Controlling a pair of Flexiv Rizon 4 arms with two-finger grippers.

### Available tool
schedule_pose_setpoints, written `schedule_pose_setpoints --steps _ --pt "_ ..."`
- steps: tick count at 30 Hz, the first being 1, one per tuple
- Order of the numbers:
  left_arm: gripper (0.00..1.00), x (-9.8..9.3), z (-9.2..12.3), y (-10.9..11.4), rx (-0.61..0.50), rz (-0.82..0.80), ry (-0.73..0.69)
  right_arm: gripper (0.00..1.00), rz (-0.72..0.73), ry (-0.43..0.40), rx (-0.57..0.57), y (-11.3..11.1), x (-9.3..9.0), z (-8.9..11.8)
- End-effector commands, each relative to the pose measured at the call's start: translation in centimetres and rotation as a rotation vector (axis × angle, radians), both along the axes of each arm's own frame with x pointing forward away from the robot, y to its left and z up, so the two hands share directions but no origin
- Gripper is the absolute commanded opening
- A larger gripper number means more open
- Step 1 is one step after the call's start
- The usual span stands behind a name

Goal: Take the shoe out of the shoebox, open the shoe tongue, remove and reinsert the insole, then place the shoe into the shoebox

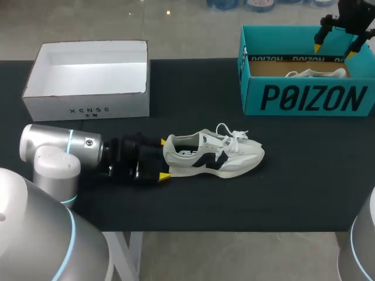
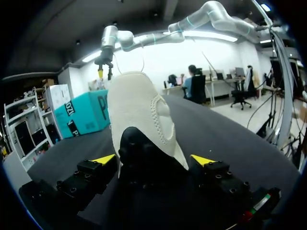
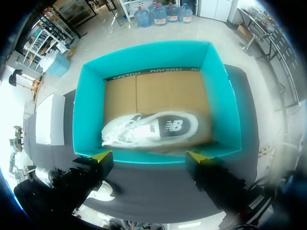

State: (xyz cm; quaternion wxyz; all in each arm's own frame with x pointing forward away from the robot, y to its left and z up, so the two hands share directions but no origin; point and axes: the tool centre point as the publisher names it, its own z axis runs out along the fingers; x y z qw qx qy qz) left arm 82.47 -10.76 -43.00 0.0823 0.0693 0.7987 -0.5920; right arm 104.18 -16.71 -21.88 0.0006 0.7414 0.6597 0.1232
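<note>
Left wrist view, left jaws: open, straddling the heel of the shoe, not pinching.
Right jaws: open above the teal shoebox, a second shoe inside.
Shoe: cream with navy marks, laces loose, mid-desk, well apart from desk edges.

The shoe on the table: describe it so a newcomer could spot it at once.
On the black table, look in front of the white box and the teal shoebox. The shoe lies mid-table, heel toward the left gripper, whose open fingers flank it. Unlike the other shoe, it is outside any box.
</note>
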Motion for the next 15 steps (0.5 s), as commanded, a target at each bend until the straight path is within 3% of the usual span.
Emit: schedule_pose_setpoints --steps 1,15 --pt "1.0 0.34 -0.15 -0.06 -0.012 -0.007 -0.002 1.0 0.0 0.001 -0.001 0.01 0.04 0.0" --pt "1.0 0.59 0.06 -0.8 -0.014 -0.007 0.008 1.0 0.0 0.001 -0.001 0.01 0.04 0.0"
